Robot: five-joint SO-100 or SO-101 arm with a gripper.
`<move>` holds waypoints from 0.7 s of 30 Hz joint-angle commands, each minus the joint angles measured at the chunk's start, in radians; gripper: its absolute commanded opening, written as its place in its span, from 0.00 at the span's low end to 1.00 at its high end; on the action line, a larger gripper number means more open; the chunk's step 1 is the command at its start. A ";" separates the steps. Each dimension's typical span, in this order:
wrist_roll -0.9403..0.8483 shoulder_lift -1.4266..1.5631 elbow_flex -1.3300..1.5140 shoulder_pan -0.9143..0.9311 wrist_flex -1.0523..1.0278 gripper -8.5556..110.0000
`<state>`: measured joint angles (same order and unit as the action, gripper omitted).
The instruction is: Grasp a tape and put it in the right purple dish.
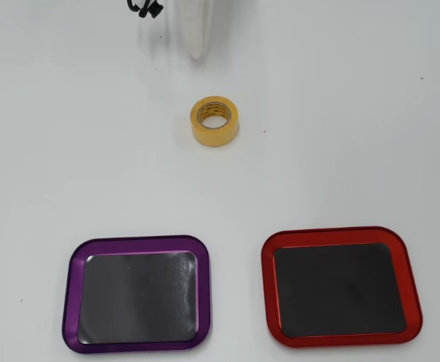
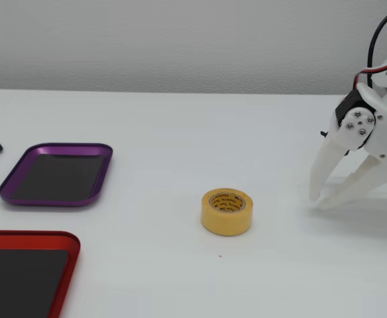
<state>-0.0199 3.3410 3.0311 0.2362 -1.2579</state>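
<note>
Our fingers (image 2: pixel 321 199) are closed and hold nothing, tips low near the tape (image 2: pixel 226 211). It lies flat on the tabletop (image 2: pixel 180 132), hole up, easy to pinch, well apart from the purple dish (image 2: pixel 21 199).

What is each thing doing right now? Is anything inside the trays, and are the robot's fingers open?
Small yellow masking tape roll: lying flat on the white table, hole up, untouched.
Square purple-rimmed metal tray: empty.
Square red-rimmed metal tray: empty.
White two-finger gripper: fingers closed, holding nothing, tips near the table, apart from the tape.
</note>
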 commanded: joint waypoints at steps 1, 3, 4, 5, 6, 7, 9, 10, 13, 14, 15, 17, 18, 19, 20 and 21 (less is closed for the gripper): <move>-0.006 0.098 0.011 -0.002 0.006 0.07; -0.006 0.098 0.011 -0.002 0.006 0.07; -0.006 0.098 0.011 -0.002 0.006 0.07; -0.006 0.098 0.011 -0.002 0.006 0.07; -0.006 0.098 0.011 -0.002 0.006 0.07; -0.006 0.098 0.011 -0.002 0.006 0.07; -0.006 0.098 0.011 -0.002 0.006 0.07; -0.006 0.098 0.011 -0.002 0.006 0.07; -0.006 0.098 0.011 -0.002 0.006 0.07; -0.006 0.098 0.011 -0.002 0.006 0.07; -0.006 0.098 0.011 -0.002 0.006 0.07; -0.008 0.098 0.005 0.006 0.025 0.07; -0.008 0.098 0.003 0.011 0.038 0.07; -0.008 0.098 -0.005 0.011 0.061 0.07; -0.008 0.098 -0.031 0.011 0.091 0.07; -0.008 0.097 -0.061 0.012 0.109 0.07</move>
<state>-0.0184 3.3410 3.0173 0.2362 -1.2072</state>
